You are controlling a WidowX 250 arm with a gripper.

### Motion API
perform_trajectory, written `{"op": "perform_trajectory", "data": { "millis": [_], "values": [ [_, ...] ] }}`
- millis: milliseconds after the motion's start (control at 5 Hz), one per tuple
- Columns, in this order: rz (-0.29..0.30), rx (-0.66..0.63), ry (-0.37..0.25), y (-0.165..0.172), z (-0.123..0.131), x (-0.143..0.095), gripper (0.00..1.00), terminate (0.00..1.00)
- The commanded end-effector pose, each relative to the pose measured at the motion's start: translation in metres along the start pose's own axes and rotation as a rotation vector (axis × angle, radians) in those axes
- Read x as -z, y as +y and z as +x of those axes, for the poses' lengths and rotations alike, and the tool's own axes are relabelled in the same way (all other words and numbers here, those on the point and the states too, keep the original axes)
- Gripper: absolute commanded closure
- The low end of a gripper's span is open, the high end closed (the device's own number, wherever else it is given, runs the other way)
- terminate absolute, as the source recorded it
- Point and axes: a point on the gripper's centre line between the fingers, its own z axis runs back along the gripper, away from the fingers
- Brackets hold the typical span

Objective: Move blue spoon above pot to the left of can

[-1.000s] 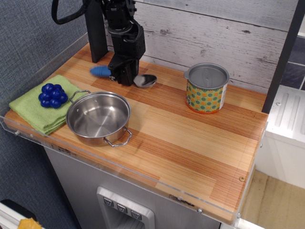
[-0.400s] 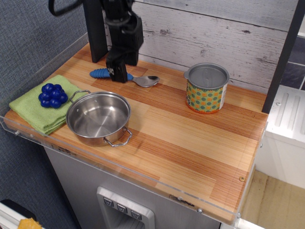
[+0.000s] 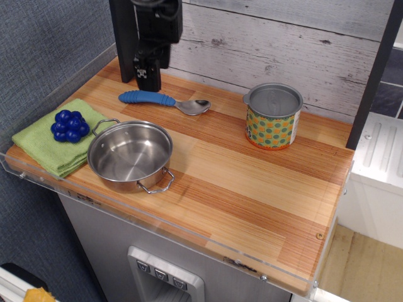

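Behind the pot (image 3: 130, 153) and left of the can (image 3: 272, 116) lies the blue spoon (image 3: 162, 100) — long axis left-right, bowl toward the can. Just above-left of its handle hangs the gripper (image 3: 147, 75) — holding nothing; jaw gap cannot tell.

Single view, high front-right, angled down, whole table (image 3: 252, 189)

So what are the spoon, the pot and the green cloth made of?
The blue spoon looks like two materials: a matte blue handle, probably plastic or rubber with small ridges, and a shiny silver bowl, likely metal. The pot looks like polished steel, since its inside mirrors the light. The green cloth under the blue grape cluster looks like soft folded fabric; its exact weave is too small to tell.
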Motion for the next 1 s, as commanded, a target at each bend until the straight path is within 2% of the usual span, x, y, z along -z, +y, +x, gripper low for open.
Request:
{"op": "perform_trajectory", "data": {
  "millis": [0,200,400,600,800],
  "values": [
    [0.111,-0.353,-0.042,-0.022,0.009,-0.066,0.00,0.00],
    [0.106,-0.504,-0.078,-0.045,0.040,-0.076,0.00,0.00],
    [0.051,-0.546,-0.114,-0.071,0.060,-0.084,0.00,0.00],
    [-0.060,-0.626,-0.071,-0.096,0.063,-0.081,0.00,0.00],
    [-0.023,-0.609,-0.027,-0.122,0.063,-0.089,0.00,0.00]
  ]
}}
